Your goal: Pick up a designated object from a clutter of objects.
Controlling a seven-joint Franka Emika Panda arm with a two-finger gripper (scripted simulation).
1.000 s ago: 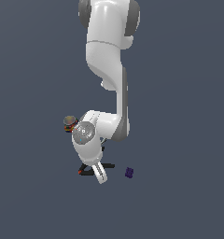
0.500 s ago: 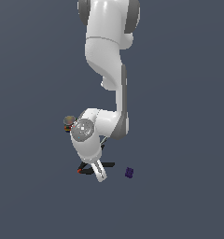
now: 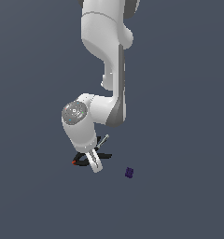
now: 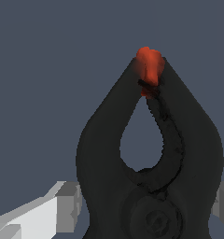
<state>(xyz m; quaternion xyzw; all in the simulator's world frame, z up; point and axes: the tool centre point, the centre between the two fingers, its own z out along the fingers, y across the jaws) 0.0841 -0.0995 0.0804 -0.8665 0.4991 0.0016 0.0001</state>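
While gripper [image 3: 94, 164] straddles black clamp [image 4: 151, 158], purple cube [image 3: 129, 172] nr, apart

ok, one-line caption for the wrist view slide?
Wrist view: black spring clamp with red-orange jaw tips between the white end effector fingers.

In the exterior view, the white arm hides part of the black clamp [image 3: 92, 157] and thin marker [image 3: 103, 140]. In the wrist view, the clamp's handles run off the frame.
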